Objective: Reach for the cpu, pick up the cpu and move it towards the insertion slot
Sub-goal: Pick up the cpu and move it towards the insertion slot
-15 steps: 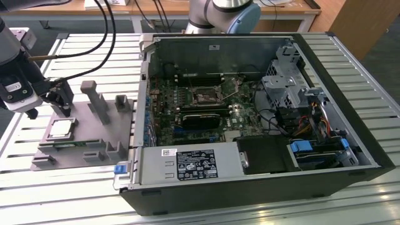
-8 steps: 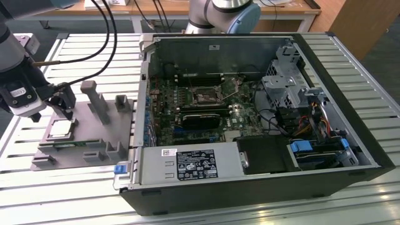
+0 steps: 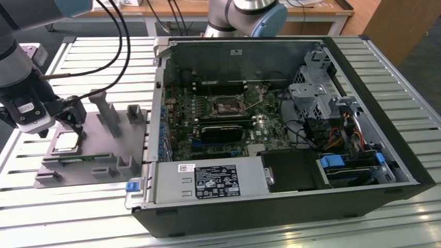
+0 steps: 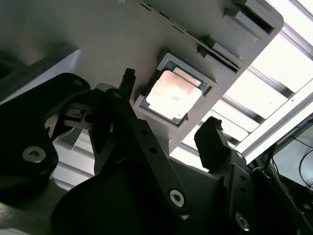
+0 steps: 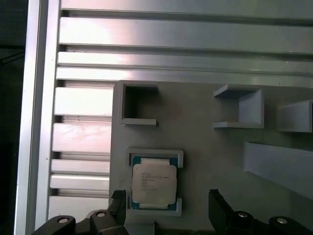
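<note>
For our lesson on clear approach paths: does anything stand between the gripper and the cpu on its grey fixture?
Nothing visible does. In the first wrist view the open gripper hangs over the cpu, which lies uncovered in its recess on the grey fixture.

1. The arm was at the exterior view's top left and pointed downward.
2. It was grey and round, with a blue cap at the top edge of that view.
3. The wrist sat low at the end of the arm.
4. The gripper stuck out from the wrist toward the exterior view's right, and its tips pointed down.
5. In both wrist views the gripper was black.
6. Its two fingers were far apart.
7. The fingers did not squeeze anything.
</note>
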Robot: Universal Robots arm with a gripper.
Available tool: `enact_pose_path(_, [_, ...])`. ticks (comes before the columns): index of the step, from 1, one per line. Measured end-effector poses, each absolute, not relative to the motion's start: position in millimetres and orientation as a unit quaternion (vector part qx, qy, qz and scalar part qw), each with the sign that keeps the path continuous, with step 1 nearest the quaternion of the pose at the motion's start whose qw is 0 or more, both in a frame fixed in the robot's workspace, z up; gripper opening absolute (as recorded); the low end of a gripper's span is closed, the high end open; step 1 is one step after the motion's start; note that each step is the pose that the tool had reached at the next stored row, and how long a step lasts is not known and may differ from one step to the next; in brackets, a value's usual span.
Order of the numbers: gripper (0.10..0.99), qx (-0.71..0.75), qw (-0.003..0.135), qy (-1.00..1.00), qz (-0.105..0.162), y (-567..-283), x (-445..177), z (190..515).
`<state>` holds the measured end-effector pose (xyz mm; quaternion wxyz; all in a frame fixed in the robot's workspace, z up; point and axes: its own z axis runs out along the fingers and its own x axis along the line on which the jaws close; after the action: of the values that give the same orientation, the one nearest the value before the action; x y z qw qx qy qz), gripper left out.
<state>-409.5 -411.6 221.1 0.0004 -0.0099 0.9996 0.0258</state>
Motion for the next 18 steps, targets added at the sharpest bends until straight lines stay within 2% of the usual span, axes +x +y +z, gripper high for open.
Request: enact_pose_path(18, [0.765,-0.01,0.001,1.0,0.029,-407.7,-419.8,193.0])
